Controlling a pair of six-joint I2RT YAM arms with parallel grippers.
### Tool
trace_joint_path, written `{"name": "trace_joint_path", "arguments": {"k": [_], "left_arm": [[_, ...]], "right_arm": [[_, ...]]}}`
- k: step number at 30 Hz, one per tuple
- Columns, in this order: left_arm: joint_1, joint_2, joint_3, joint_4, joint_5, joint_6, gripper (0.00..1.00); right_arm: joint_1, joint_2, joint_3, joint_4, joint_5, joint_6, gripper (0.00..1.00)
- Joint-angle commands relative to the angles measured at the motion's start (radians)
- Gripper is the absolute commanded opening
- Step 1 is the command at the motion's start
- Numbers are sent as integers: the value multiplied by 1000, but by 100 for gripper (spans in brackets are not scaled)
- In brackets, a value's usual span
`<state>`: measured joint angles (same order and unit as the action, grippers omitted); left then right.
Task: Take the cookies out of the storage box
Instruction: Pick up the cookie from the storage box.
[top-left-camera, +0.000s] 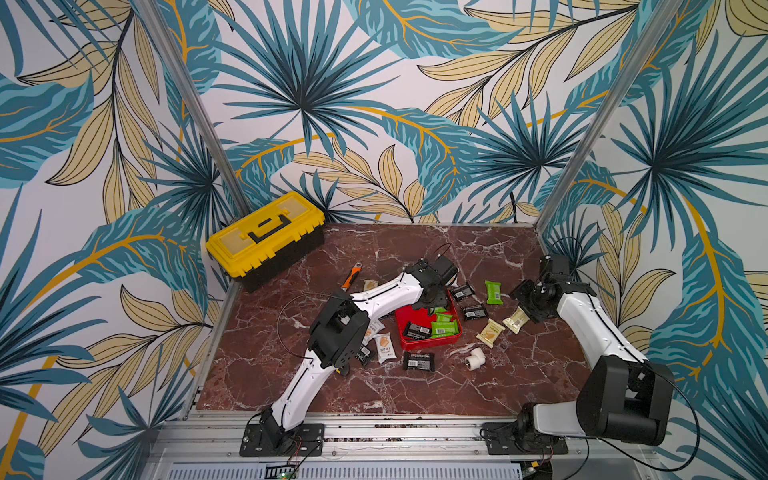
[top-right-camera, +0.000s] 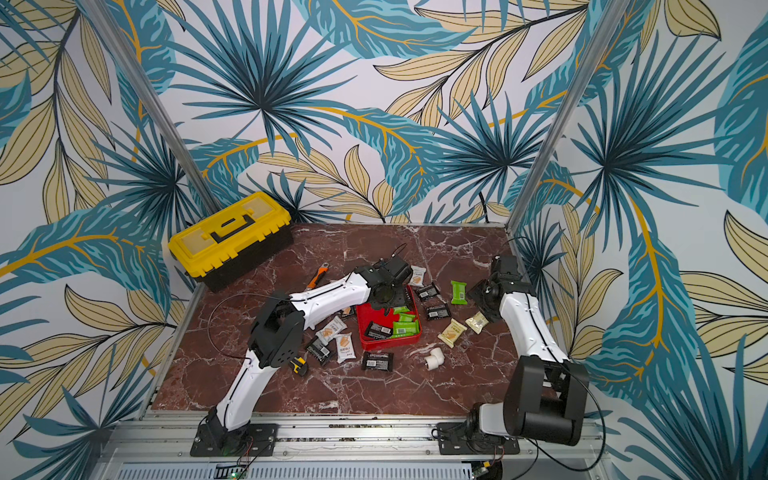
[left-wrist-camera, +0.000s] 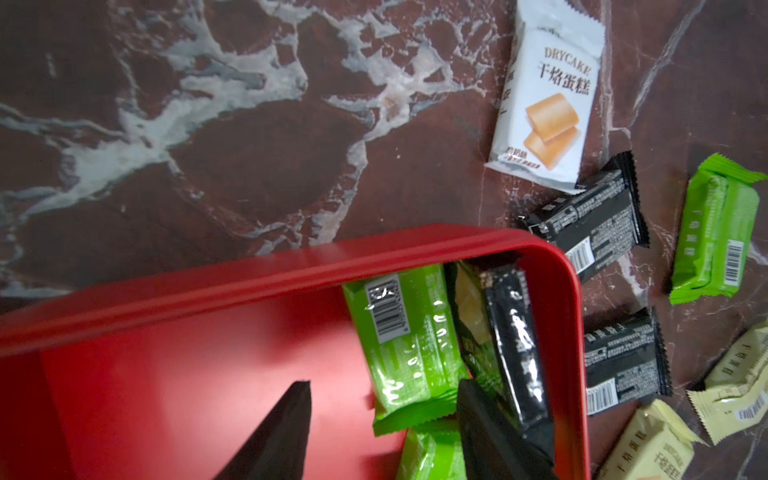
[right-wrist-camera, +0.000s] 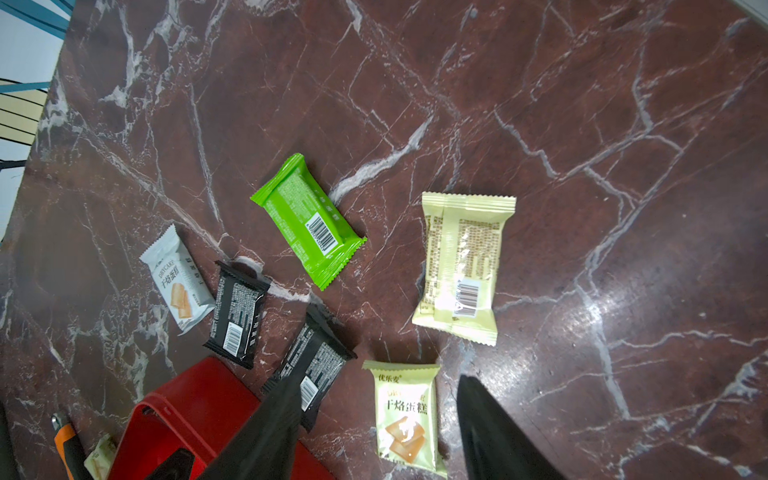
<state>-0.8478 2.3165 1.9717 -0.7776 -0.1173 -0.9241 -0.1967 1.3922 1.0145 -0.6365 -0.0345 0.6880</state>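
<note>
Left gripper (left-wrist-camera: 384, 384) gapes over the box (left-wrist-camera: 291, 266); right gripper (right-wrist-camera: 377, 380) open, empty; cookies (left-wrist-camera: 399, 332) look light, crinkly, slick; I'd pinch a green one across its width.

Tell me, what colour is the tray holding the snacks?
Red; the tray shows best in the left wrist view.

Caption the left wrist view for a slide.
Open left gripper over the red storage box, straddling a green cookie packet.

White arm links (top-left-camera: 386, 293), black joints (top-left-camera: 338, 328), thin black cables (top-left-camera: 278, 323).
</note>
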Motion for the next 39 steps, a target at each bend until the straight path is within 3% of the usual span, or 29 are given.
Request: {"name": "trace_joint_path", "arguments": {"k": [1,17,29,34,39], "left_arm": [[-6,31,60,-13,5,8,59],[-22,148,168,-109,-71,62,62],[-24,40,56,-137,-166,106,55],[-24,64,92,-138,-171,153,64],[-23,122,125,-147,-182,177,65]], "right_arm": [[-2,-29,-21,-28,-11,-7,64],[-2,-56,-34,-28,-36,1,64],[3,-76,-42,-26,-44,13,64],[5,-83,-53,-25,-41,17,64],[5,-93,-57,-24,-42,22,64]]}}
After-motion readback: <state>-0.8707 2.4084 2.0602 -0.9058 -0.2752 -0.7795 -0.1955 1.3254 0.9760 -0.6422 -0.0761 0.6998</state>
